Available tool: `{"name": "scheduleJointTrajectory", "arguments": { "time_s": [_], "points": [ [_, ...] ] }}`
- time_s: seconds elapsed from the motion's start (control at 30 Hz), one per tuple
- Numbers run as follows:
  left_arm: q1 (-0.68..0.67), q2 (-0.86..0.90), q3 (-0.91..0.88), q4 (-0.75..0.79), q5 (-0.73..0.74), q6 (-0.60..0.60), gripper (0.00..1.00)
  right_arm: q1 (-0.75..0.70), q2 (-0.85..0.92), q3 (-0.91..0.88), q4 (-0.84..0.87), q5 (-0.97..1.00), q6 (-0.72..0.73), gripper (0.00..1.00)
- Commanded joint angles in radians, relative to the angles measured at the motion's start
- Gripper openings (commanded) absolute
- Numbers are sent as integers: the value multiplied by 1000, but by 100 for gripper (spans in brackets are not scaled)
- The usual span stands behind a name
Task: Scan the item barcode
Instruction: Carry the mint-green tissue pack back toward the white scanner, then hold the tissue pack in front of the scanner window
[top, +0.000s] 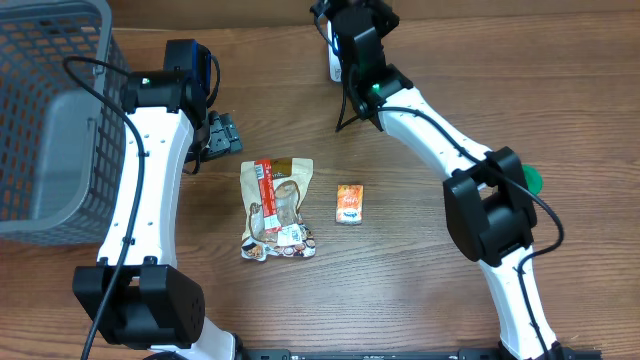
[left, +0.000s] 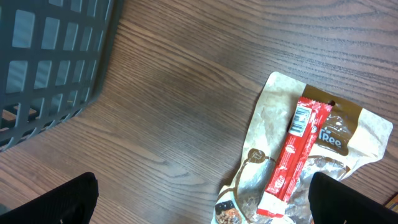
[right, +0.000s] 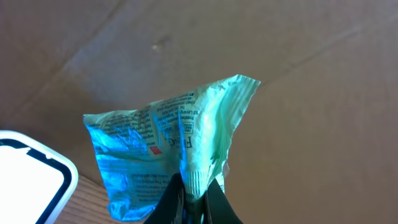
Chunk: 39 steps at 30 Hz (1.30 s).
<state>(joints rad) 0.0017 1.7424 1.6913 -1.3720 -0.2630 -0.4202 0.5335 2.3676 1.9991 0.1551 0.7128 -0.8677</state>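
One packet in right jaws, print blurred.

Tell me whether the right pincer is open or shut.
Shut. In the wrist view the right pincer clamps the crimped edge of a blue-green packet, with no gap showing.

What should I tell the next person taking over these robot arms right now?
Left gripper: open, empty, beside the brown pouch, which has a red stick lying on it.
Right gripper: shut on a green-blue packet, held up next to the white device.
Orange packet lies right of the pouch; grey basket at far left.
Done: one packet picked up; I cannot tell whether it has scanned.
Left: pouch, stick and orange packet, all on the table.
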Motion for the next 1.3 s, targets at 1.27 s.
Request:
{"name": "scheduleJointTrajectory", "arguments": {
  "time_s": [1.27],
  "points": [
    [-2,2,21,0,-6,-18,100,47,164,23,47,-11,-180,3]
  ]
}}
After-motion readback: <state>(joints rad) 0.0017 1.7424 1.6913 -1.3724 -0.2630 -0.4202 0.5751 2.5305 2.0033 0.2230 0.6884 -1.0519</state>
